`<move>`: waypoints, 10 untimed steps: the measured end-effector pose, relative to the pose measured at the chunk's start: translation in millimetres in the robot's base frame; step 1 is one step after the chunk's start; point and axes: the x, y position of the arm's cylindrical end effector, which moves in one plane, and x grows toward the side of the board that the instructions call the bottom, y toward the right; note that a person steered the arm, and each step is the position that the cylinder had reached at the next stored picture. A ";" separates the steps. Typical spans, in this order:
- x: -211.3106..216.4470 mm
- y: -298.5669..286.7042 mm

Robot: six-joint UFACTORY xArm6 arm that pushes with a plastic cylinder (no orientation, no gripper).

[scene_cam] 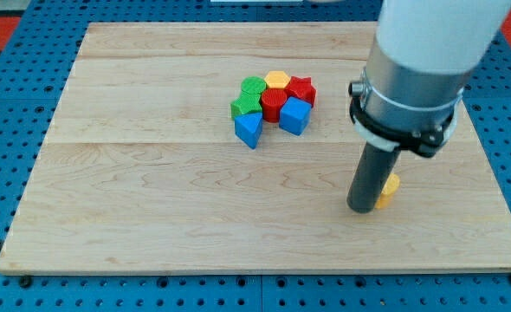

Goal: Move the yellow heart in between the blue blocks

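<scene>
Nearest, resting on the desk (152, 217): my tip (360, 208), touching the yellow heart (389, 187) at the view's right; no hand, only a rod. Well apart: blue blocks (249, 129) (294, 115) under the cluster. Approach step; next, pushing leftward into their gap.

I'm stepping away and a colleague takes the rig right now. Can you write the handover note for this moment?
My tip: on the board at the view's right, pressed against the yellow heart, which sits just to its right and is mostly hidden by the rod.
Blue blocks: the blue triangle-like block and the blue cube-like block sit at the lower edge of the cluster near the board's centre, with the red cylinder behind the gap.
Done: nothing yet; the heart is far from the cluster.
Left: push the heart toward the view's left and up, into the gap between the blues.
</scene>
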 end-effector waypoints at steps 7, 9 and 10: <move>2.7 50.1; -8.4 31.2; -21.6 35.0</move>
